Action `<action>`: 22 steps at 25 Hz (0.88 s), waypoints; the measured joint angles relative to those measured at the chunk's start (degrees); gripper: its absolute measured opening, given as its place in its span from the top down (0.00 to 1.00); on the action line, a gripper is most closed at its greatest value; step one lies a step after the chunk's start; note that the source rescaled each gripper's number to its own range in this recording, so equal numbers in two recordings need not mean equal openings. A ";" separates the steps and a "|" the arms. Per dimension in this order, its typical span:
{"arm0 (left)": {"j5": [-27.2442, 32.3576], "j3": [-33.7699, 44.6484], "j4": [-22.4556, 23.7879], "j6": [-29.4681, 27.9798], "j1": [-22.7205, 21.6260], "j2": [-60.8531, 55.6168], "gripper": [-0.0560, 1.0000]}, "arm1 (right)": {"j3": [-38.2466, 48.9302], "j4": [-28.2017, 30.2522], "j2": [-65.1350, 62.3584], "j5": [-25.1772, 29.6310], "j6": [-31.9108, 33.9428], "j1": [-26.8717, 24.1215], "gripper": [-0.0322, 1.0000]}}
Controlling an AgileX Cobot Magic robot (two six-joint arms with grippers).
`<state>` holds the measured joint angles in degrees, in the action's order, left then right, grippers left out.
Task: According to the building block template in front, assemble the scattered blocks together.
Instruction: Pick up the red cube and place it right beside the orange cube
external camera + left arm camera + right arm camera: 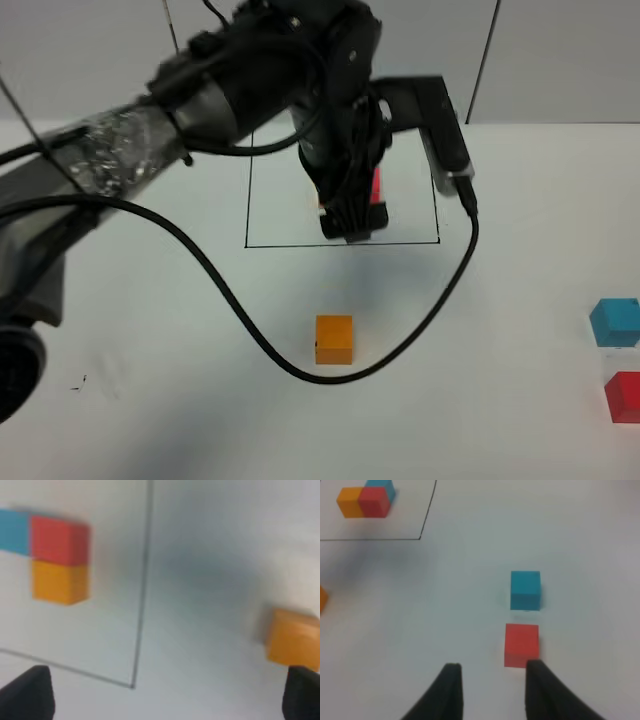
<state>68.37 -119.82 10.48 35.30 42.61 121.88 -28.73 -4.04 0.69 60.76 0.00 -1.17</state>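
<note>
The loose matte orange cube [334,339] sat alone mid-surface, just near of the black-outlined template [343,243]. Blue cube [615,322] and red cube [624,396] waited far right, unassembled. Left gripper [165,700] gaped empty; right gripper [490,690] looked parted, so I couldn't tell.

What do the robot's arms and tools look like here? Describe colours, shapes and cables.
The left arm is black, with a silvery crinkled wrap on its rear section. A thick black cable loops from it across the white table. A black camera housing sits at its wrist. The left tool and right tool show dark, matte black fingers.
</note>
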 joint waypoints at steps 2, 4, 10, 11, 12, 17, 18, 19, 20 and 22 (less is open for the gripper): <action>0.01 -0.28 4.92 -3.35 0.00 -3.61 0.03 | 0.00 0.00 0.00 0.00 0.00 0.00 0.97; 0.01 -0.28 10.29 -8.05 -0.20 -7.45 0.05 | 0.00 0.00 0.00 0.00 0.00 0.00 0.97; 0.10 -0.28 19.17 -20.11 -2.52 -17.98 0.11 | 0.00 0.00 0.00 0.00 0.00 0.00 0.97; 0.10 -0.28 19.55 -20.97 -3.00 -19.86 0.13 | 0.00 0.00 0.00 0.00 0.00 0.00 0.97; 0.10 -0.19 19.67 -21.98 -3.49 -21.73 0.15 | 0.00 0.00 0.00 0.00 0.00 0.00 0.97; 0.10 4.45 19.98 -24.24 -5.06 -31.72 0.23 | 0.00 0.00 0.00 0.00 0.00 0.00 0.97; 0.10 6.51 20.20 -24.66 -5.28 -34.23 0.25 | 0.00 0.00 0.00 0.00 0.00 0.00 0.97; 0.10 8.81 20.71 -25.14 -5.40 -36.90 0.26 | 0.00 0.00 0.00 0.00 0.00 0.00 0.97; 0.10 10.98 21.24 -25.78 -5.41 -39.25 0.27 | 0.00 0.00 0.00 0.00 0.00 0.00 0.97; 0.10 16.63 22.90 -27.31 -5.41 -45.10 0.29 | 0.00 0.00 0.00 0.00 0.00 0.00 0.97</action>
<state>68.47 -103.19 33.37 7.99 37.20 76.77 -28.73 -4.04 0.69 60.76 0.00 -1.17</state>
